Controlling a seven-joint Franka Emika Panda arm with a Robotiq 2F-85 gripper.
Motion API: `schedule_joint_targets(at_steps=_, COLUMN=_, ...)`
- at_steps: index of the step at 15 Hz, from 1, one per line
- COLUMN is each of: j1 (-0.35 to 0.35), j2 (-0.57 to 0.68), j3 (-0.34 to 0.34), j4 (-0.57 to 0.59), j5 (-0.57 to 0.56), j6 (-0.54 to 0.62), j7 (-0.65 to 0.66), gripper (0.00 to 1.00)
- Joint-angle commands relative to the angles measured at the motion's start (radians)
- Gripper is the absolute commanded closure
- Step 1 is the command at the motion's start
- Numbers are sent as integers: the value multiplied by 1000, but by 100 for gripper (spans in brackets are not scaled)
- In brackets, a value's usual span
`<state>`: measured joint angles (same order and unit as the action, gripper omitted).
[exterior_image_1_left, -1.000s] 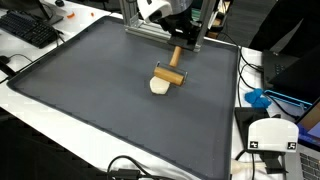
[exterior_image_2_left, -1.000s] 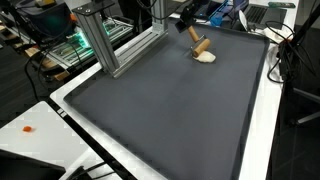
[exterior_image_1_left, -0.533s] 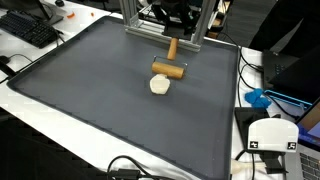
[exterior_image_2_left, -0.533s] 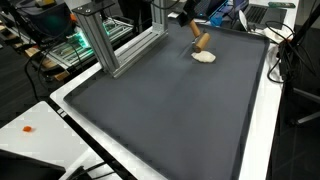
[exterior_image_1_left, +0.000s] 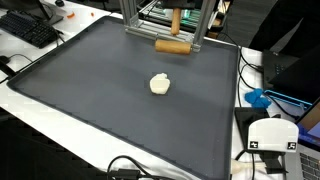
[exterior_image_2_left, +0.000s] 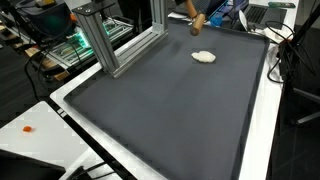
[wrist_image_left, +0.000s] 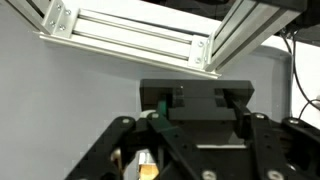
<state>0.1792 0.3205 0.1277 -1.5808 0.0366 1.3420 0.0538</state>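
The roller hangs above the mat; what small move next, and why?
Probably lift the roller farther away from the pale lump: the gripper holds it high by the metal frame, apart from the lump lying on the mat.

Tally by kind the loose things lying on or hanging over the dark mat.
Wooden roller: 1
Pale lump: 1
Total: 2
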Motion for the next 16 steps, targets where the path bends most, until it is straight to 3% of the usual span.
schedule_joint_targets(at_steps=1, j1=-4, j2=-47, j3=3, j4=31, j5=-14, j6=-134, j7=-27, gripper=65)
schedule_joint_targets(at_steps=10, j1=-18, j2=-141, j3=-1, j4=-18, j5=12, j6=-312, j7=-17, gripper=65)
schedule_joint_targets(at_steps=16, j1=-26, j2=-194, j3=-5, j4=-118, j5=40, j6=-329, j7=0, gripper=65)
